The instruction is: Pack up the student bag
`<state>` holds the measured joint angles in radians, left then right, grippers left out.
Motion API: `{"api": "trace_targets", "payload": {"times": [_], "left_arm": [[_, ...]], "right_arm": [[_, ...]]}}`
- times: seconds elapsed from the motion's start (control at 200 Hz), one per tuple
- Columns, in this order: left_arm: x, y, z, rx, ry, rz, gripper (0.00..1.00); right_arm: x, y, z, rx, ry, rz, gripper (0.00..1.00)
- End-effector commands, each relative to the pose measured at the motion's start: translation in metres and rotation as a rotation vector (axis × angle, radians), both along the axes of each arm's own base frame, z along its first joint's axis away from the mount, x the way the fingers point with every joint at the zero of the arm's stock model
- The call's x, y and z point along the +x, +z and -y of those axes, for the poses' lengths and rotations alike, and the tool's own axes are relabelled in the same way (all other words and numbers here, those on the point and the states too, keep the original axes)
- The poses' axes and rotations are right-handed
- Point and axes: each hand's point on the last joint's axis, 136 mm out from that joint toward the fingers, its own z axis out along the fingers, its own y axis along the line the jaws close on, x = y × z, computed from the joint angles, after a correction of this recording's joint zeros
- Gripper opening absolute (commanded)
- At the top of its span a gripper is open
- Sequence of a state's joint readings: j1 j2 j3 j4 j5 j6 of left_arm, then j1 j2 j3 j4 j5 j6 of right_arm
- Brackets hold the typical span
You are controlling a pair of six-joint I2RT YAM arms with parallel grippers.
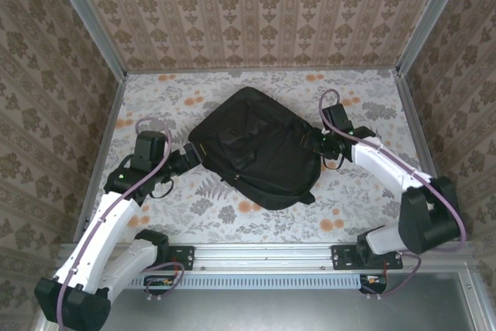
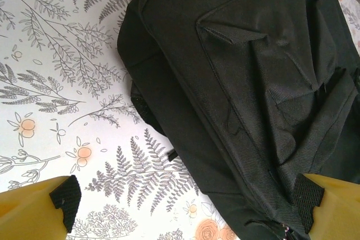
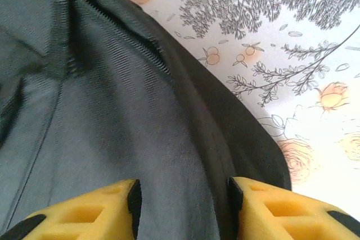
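Mounting rail (image 1: pixel 263 255): we see it along the near edge of the table (image 1: pixel 194 218), with both arm bases bolted to it.
Left arm (image 1: pixel 108 222): white and black, it reaches from the near left corner towards the bag's left side.
Right arm (image 1: pixel 387 162): it bends in from the right, and a purple cable (image 1: pixel 459 215) runs along it.
Left gripper (image 2: pixel 185 198): the claw is spread wide and holds nothing. One yellow finger (image 2: pixel 39 209) hangs over the fern-printed cloth and the other is at the bag's edge.
Right gripper (image 3: pixel 183 203): its yellow jaws stand partly apart, right at the bag's right edge. Black fabric fills the gap, and we cannot tell whether it is pinched.
Student bag (image 1: pixel 252 149): this large black backpack lies flat in the middle of the table, between the two grippers, turned at an angle to the table edges.
Front pocket (image 2: pixel 264 60): it faces up, and its stitched seams are plain in the left wrist view.
Contents: the fabric hides the inside, so we cannot tell what the bag holds.
Walls (image 1: pixel 256 13): brown patterned paper stands behind and on both sides of the table.
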<state>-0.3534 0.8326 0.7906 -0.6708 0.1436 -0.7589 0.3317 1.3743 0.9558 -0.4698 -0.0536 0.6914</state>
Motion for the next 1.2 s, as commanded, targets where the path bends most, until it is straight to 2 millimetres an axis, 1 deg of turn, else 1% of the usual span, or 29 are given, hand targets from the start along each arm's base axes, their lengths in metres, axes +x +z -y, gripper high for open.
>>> {"api": "trace_targets", "payload": {"times": [0.0, 0.015, 0.07, 0.1, 0.115, 0.135, 0.19, 0.24, 0.28, 0.31, 0.34, 0.37, 0.465, 0.52, 0.58, 0.585, 0.64, 0.665, 0.74, 0.86, 1.035, 1.195], "left_arm": [[-0.002, -0.003, 0.012, -0.038, -0.044, -0.011, 1.0], [-0.002, -0.004, 0.012, -0.039, -0.046, -0.013, 1.0], [-0.004, -0.003, 0.011, -0.034, -0.054, -0.003, 1.0], [-0.005, -0.002, 0.008, -0.018, -0.048, 0.006, 1.0], [-0.005, -0.002, 0.006, -0.01, -0.04, 0.01, 1.0], [-0.005, -0.001, 0.003, 0.001, -0.034, 0.018, 1.0], [-0.005, 0.002, -0.007, 0.03, -0.006, 0.04, 1.0], [-0.004, 0.006, -0.015, 0.042, 0.021, 0.049, 1.0], [-0.003, 0.009, -0.016, 0.035, 0.023, 0.059, 1.0], [-0.002, 0.011, -0.013, 0.02, 0.008, 0.071, 0.99], [-0.003, 0.012, -0.007, 0.001, -0.021, 0.078, 0.97], [-0.003, 0.014, 0.003, -0.036, -0.073, 0.093, 0.95], [-0.01, 0.017, 0.039, -0.157, -0.245, 0.149, 0.89], [-0.017, 0.013, 0.056, -0.194, -0.329, 0.179, 0.88], [-0.023, 0.004, 0.071, -0.226, -0.39, 0.192, 0.86], [-0.024, 0.001, 0.071, -0.226, -0.391, 0.186, 0.86], [-0.025, -0.002, 0.081, -0.263, -0.429, 0.21, 0.85], [-0.031, -0.003, 0.089, -0.274, -0.47, 0.216, 0.85], [-0.031, -0.006, 0.096, -0.256, -0.501, 0.248, 0.86], [-0.03, -0.01, 0.104, -0.229, -0.551, 0.289, 0.86], [-0.037, -0.021, 0.117, -0.222, -0.626, 0.279, 0.79], [-0.042, -0.028, 0.12, -0.221, -0.644, 0.262, 0.78]], "right_arm": [[-0.011, 0.059, -0.01, -0.155, 0.13, 0.17, 0.49], [-0.012, 0.064, -0.016, -0.163, 0.165, 0.19, 0.48], [-0.024, 0.081, -0.05, -0.193, 0.36, 0.278, 0.49], [-0.037, 0.086, -0.071, -0.223, 0.501, 0.327, 0.49], [-0.039, 0.092, -0.082, -0.23, 0.558, 0.373, 0.49], [-0.048, 0.097, -0.096, -0.253, 0.649, 0.415, 0.49], [-0.069, 0.106, -0.124, -0.345, 0.848, 0.52, 0.49], [-0.089, 0.11, -0.149, -0.414, 1.021, 0.599, 0.49], [-0.1, 0.111, -0.165, -0.46, 1.123, 0.648, 0.49], [-0.104, 0.112, -0.174, -0.481, 1.163, 0.673, 0.5], [-0.105, 0.112, -0.181, -0.491, 1.181, 0.681, 0.49], [-0.104, 0.112, -0.185, -0.485, 1.18, 0.676, 0.49], [-0.096, 0.118, -0.187, -0.437, 1.115, 0.649, 0.5], [-0.094, 0.126, -0.185, -0.388, 1.076, 0.653, 0.5], [-0.092, 0.134, -0.178, -0.297, 1.021, 0.654, 0.5], [-0.092, 0.135, -0.178, -0.287, 1.018, 0.654, 0.5], [-0.089, 0.141, -0.169, -0.188, 0.958, 0.644, 0.5], [-0.087, 0.142, -0.164, -0.142, 0.929, 0.634, 0.5], [-0.083, 0.145, -0.151, -0.051, 0.854, 0.618, 0.5], [-0.088, 0.145, -0.14, 0.022, 0.811, 0.616, 0.5], [-0.094, 0.138, -0.126, 0.033, 0.781, 0.573, 0.49], [-0.094, 0.143, -0.115, 0.053, 0.744, 0.581, 0.49]]}}
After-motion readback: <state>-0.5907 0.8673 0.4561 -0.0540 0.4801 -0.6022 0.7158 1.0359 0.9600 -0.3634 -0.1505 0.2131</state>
